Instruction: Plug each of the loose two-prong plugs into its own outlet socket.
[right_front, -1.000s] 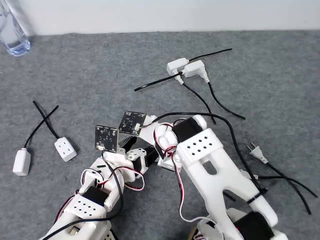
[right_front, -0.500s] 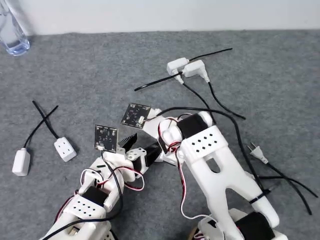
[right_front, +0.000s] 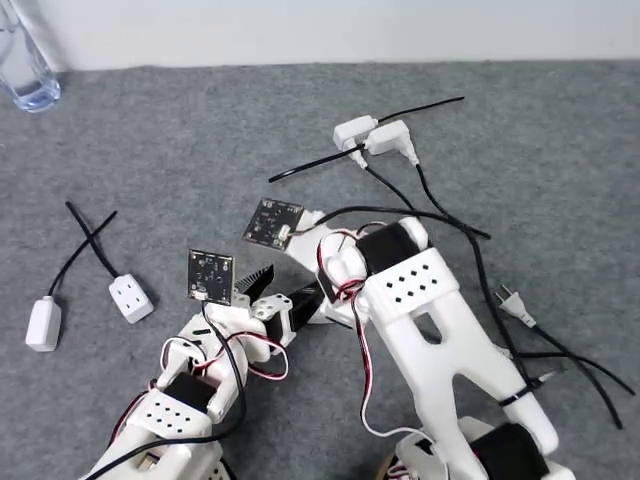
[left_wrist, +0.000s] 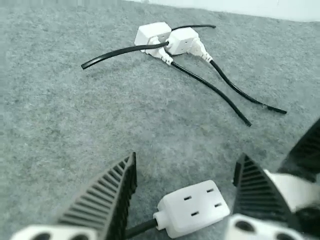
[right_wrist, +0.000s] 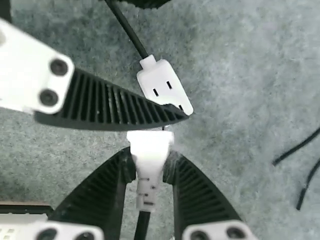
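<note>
Fingers (right_wrist: 105, 200) of the right gripper (right_wrist: 149, 162) are closed tight on a white plug (right_wrist: 149, 142), its flat front end sticking out past the fingertips and its black cord running back between them. The left gripper (left_wrist: 187, 160) is spread wide, and a white socket (left_wrist: 192, 207) lies on the grey table (left_wrist: 75, 100) between its two black ribbed fingers, with a gap on either side. This socket is a small rounded block with paired slots on its upper face and a black cord at one end.

From the right wrist, the socket (right_wrist: 161, 87) lies just beyond the plug, but one of the left gripper's fingers (right_wrist: 110, 107) crosses between them and covers the socket's near edge.

Farther back, two white socket and plug pairs lie joined, side by side, with black cords trailing off them. A white two-prong plug (right_front: 510, 303) lies loose beside the right arm. Well apart on the other side are a fourth socket (right_front: 130, 297) and a white cord end (right_front: 42, 323); I cannot tell whether the latter is a plug or a socket. A clear glass (right_front: 25, 65) stands at the far corner.
</note>
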